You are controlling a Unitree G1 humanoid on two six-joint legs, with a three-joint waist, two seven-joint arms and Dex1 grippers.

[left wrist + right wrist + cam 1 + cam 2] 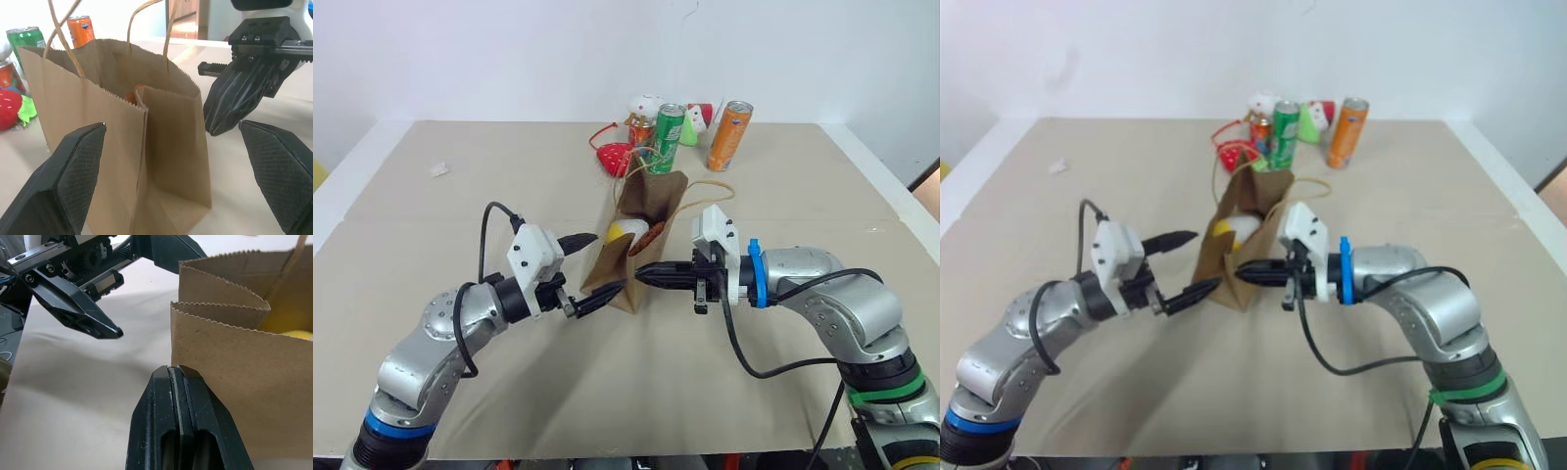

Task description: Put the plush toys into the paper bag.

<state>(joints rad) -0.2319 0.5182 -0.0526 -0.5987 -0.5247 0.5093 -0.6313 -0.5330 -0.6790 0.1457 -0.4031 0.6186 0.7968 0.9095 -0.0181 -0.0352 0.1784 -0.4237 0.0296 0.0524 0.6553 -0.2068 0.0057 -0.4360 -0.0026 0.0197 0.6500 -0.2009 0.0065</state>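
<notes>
From the head views, the plain brown kraft paper bag [639, 235] with thin beige cord handles stands upright on the beige bench [460, 186], mouth open. Inside the bag lie the round yellow plush ball with a white end [626, 233] and, just beside it, the small brown fuzzy plush [651, 235]. The left claw [590, 271] is spread wide, one finger near the bag's rim and the other at its lower near corner. The right claw [646, 273] is clenched on nothing, its tip at the bag's near side. Behind the bag stand a green drink can [668, 125], an orange drink can [728, 136] and a shorter red can [640, 130], with a red strawberry plush with green leaves [615, 157] and small white-and-red figures [644, 104] near them; a white scrap [438, 169] lies well apart from the bag.

In the left wrist view, the bag's folded side panel sits between the left claw's two spread black fingers [73, 176], and the right claw's shut fingers hang just beside the bag's corner. The cans and strawberry plush show past the bag.

In the right wrist view, the right claw's fingers [178, 421] are pressed together just beside the bag's serrated edge; a patch of yellow ball shows inside. The left claw's finger stands beyond the bag's corner.
</notes>
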